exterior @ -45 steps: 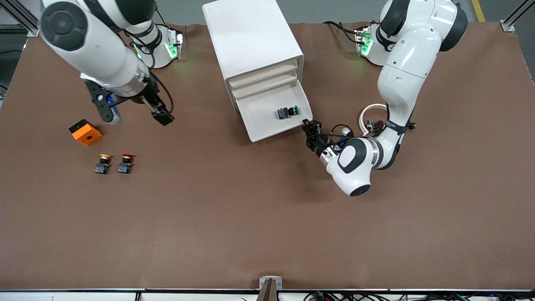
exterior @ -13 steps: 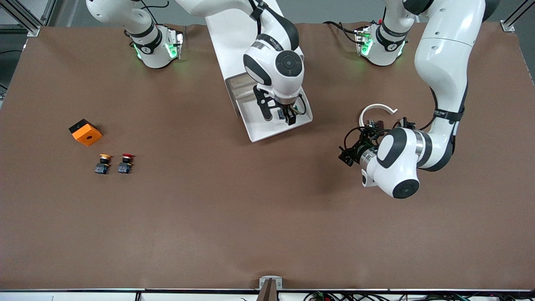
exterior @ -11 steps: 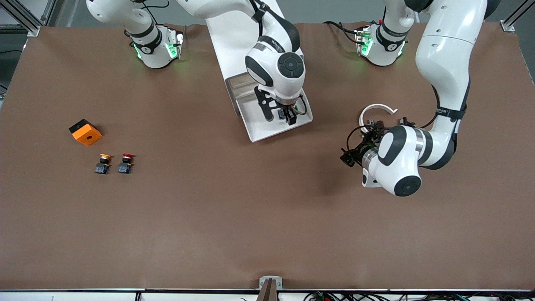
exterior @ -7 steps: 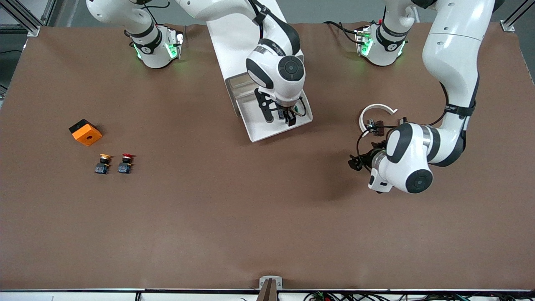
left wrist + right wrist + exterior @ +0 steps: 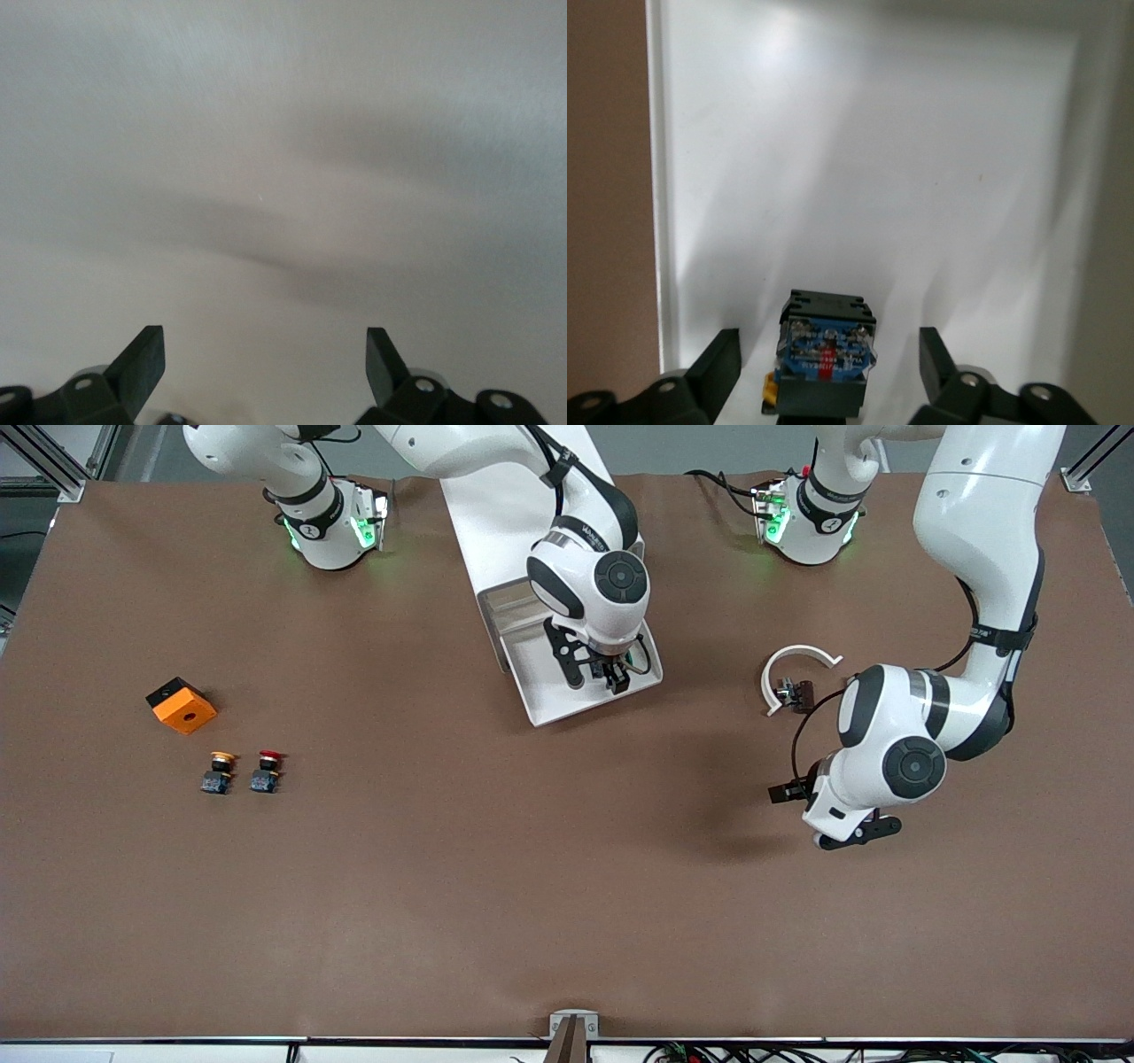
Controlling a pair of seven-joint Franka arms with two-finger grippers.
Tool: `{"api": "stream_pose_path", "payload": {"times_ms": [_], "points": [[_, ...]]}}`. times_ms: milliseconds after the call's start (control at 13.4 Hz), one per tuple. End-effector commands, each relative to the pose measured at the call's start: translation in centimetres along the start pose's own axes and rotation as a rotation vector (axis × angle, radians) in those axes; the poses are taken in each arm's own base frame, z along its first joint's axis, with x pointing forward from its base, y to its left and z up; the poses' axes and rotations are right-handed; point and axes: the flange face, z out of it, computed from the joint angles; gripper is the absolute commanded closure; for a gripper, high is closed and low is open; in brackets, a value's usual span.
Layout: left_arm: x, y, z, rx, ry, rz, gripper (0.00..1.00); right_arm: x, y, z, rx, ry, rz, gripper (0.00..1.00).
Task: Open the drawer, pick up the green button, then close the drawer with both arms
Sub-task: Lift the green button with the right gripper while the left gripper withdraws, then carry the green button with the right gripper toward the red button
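The lowest drawer (image 5: 551, 707) of the white cabinet (image 5: 518, 505) is pulled out. My right gripper (image 5: 601, 677) is down inside it, open. In the right wrist view the button's dark body with its blue face (image 5: 826, 352) lies on the drawer floor (image 5: 859, 159) between my open fingers (image 5: 726, 365), with gaps on both sides. Its cap does not show there; in the front view a bit of green (image 5: 627, 658) peeks out beside the gripper. My left gripper (image 5: 828, 815) hangs open and empty over bare table toward the left arm's end. The left wrist view shows its gripper (image 5: 266, 354) over plain surface.
An orange block (image 5: 182, 705), a yellow-capped button (image 5: 218, 771) and a red-capped button (image 5: 266, 771) lie toward the right arm's end. A white curved ring piece (image 5: 799, 661) with a small dark part (image 5: 796, 691) lies near the left arm's wrist.
My right arm has swung from over the orange block to the open drawer and settled over the button. My left gripper has drawn away from the drawer's front toward the front camera.
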Motion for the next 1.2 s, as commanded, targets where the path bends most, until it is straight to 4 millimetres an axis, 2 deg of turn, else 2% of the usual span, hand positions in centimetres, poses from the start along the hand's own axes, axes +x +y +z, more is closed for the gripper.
{"api": "stream_pose_path", "payload": {"times_ms": [0,149,224,373,523,672,747,822,896,971,1120], "points": [[0.0,-1.4,-1.8,0.019,0.077,0.042,0.00,-0.7,-0.3,-0.1,0.006,-0.006,-0.020,1.00],[0.6,-1.8,-2.7,0.025,0.092,0.081,0.00,-0.6,-0.4,-0.6,0.013,-0.011,-0.017,1.00],[0.7,-2.2,-4.0,0.024,0.104,0.112,0.00,-0.5,-0.8,-1.3,0.022,-0.017,-0.014,1.00],[1.0,-6.2,-7.9,0.009,0.123,0.123,0.00,-0.2,-1.3,-2.9,0.035,-0.025,-0.020,1.00],[0.4,-8.3,-11.0,-0.003,0.124,0.166,0.00,0.4,-1.4,-5.7,0.013,-0.008,-0.123,1.00],[-0.2,-11.1,-14.4,-0.036,0.147,0.137,0.00,3.8,-3.1,-8.9,-0.024,-0.005,-0.246,1.00],[-0.7,-11.6,-15.7,-0.033,0.152,0.141,0.00,5.1,-3.3,-10.3,-0.041,0.005,-0.303,1.00],[-1.1,-12.2,-16.8,-0.029,0.155,0.155,0.00,6.8,-3.5,-12.7,-0.021,0.012,-0.363,1.00],[-1.3,-13.9,-17.6,-0.026,0.150,0.168,0.00,8.8,-3.8,-15.0,0.005,0.013,-0.435,1.00],[-1.5,-15.5,-18.6,-0.024,0.157,0.186,0.00,11.1,-4.0,-16.1,-0.004,0.010,-0.490,1.00],[-2.4,-16.8,-20.5,-0.025,0.160,0.192,0.00,15.3,-4.4,-17.7,-0.025,0.006,-0.607,1.00]]}}
